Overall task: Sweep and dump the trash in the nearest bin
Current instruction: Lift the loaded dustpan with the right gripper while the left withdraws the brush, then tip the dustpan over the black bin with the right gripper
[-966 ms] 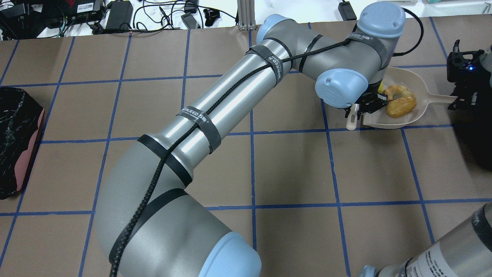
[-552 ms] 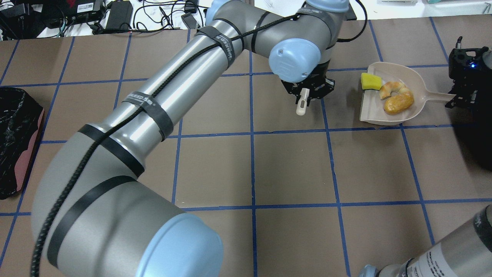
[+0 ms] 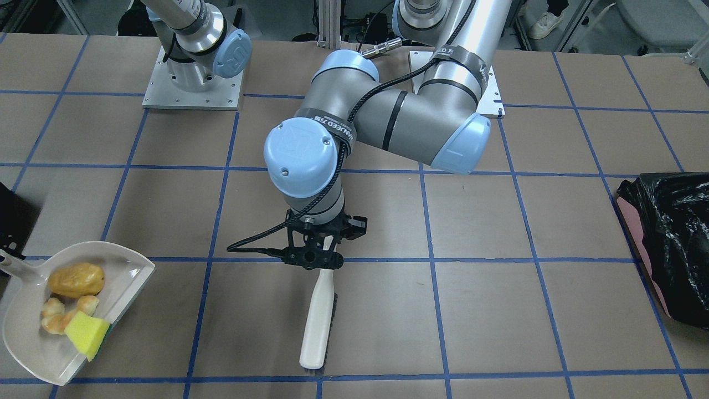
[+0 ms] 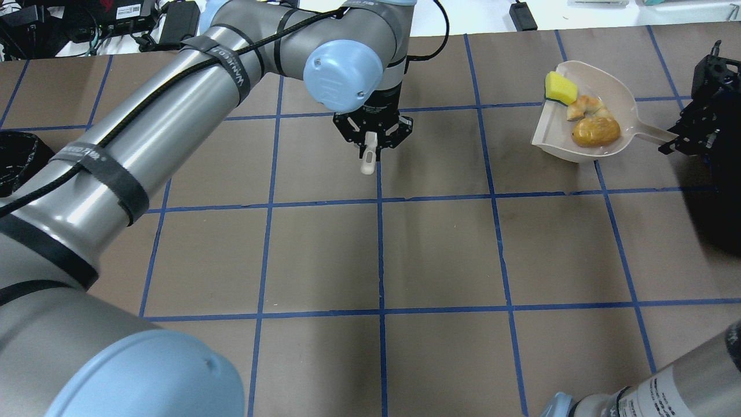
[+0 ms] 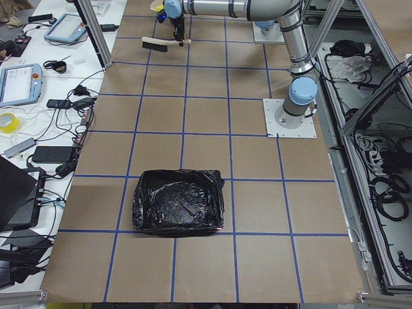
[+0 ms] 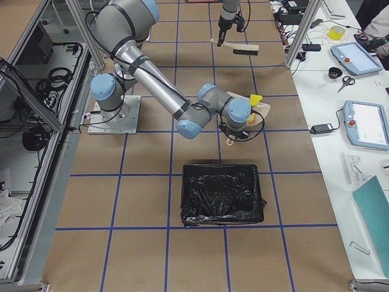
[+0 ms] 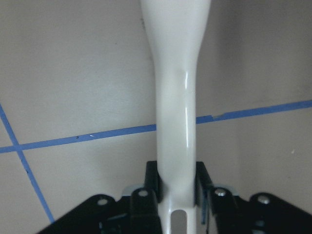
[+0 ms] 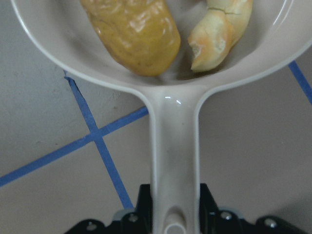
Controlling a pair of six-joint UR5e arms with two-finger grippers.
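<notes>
Cream brush: we are clamping its handle in the left gripper. The right gripper is gripping the dustpan handle, with bun, croissant and sponge lying inside.

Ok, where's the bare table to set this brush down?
Bare squares lie between the brush and the black-lined bin, and between the brush and the dustpan. Crowded: the dustpan's corner, with the trash in it and the right gripper on its handle.

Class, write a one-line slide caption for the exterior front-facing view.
Left gripper holds the brush; bun, croissant and sponge sit in the dustpan.
</notes>
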